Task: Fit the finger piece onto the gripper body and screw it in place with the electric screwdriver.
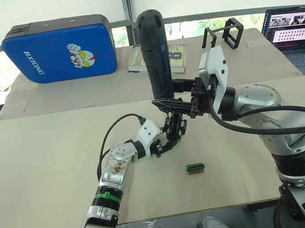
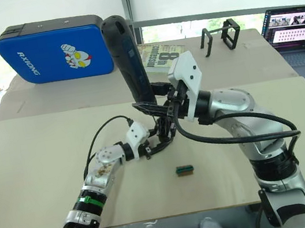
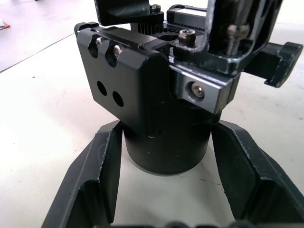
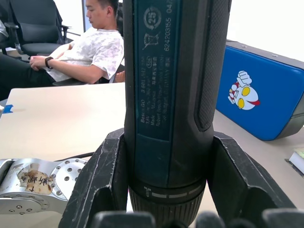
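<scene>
1. My right gripper (image 1: 169, 104) is clenched on the electric screwdriver (image 1: 155, 55), one finger on each side of its lower barrel, just above the collar.
2. The screwdriver stands nearly upright in that grasp, its thick handle rising well above my right gripper and tilting slightly toward my left.
3. My right arm is bent at the elbow, and its forearm reaches in from my right toward the middle of the counter (image 1: 43, 161), wrist turned toward my left.
4. My left gripper (image 1: 166, 145) is closed around the round base of the gripper body (image 3: 166, 90), with one finger against each side of the cylinder.
5. The gripper body rests on the counter between my left fingers, directly below my right gripper and the screwdriver's lower end.
6. My left forearm lies low over the counter, angling forward and to my right, with a black cable looping above its wrist.
7. I cannot pick out the finger piece apart from the assembly's dark parts.
8. A small green-and-black block (image 1: 195, 168) lies on the counter just nearer me than my left gripper, apart from it.
9. A blue case (image 1: 60, 49) stands well beyond both grippers.
</scene>
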